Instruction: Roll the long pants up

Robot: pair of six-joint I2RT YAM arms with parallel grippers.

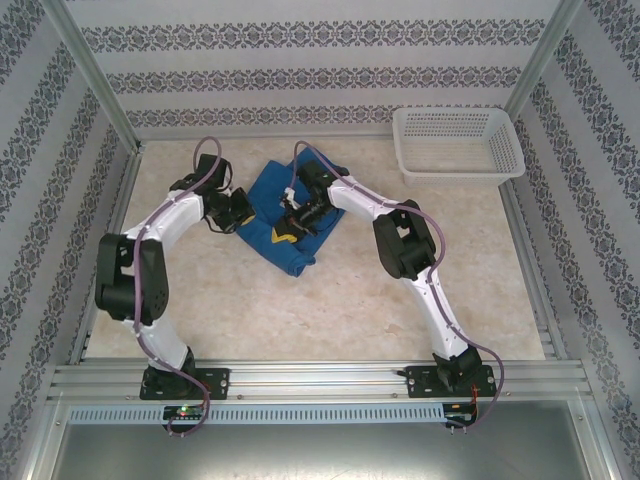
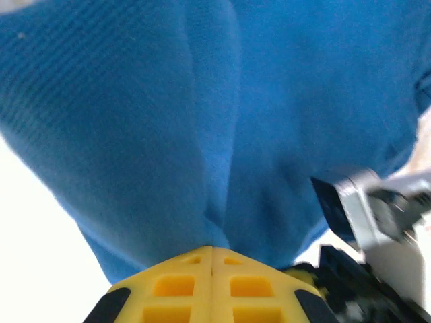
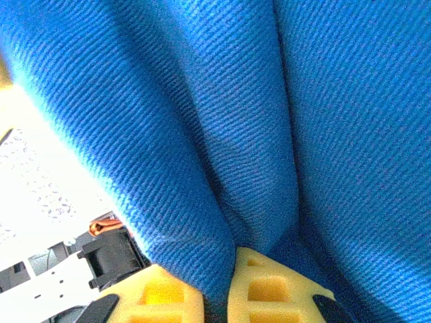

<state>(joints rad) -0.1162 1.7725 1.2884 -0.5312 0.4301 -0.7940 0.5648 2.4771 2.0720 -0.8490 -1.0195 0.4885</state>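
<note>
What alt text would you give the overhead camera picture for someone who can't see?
Two white robot arms reach across a pale table, the left gripper shut and empty and the right gripper pinching the long pants, a bunched royal-blue cloth heap. A white mesh basket sits in the far right corner.

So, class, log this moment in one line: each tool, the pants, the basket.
left tool: shut, empty | right tool: shut on long pants | long pants: bunched, mid-table | basket: far right
</note>
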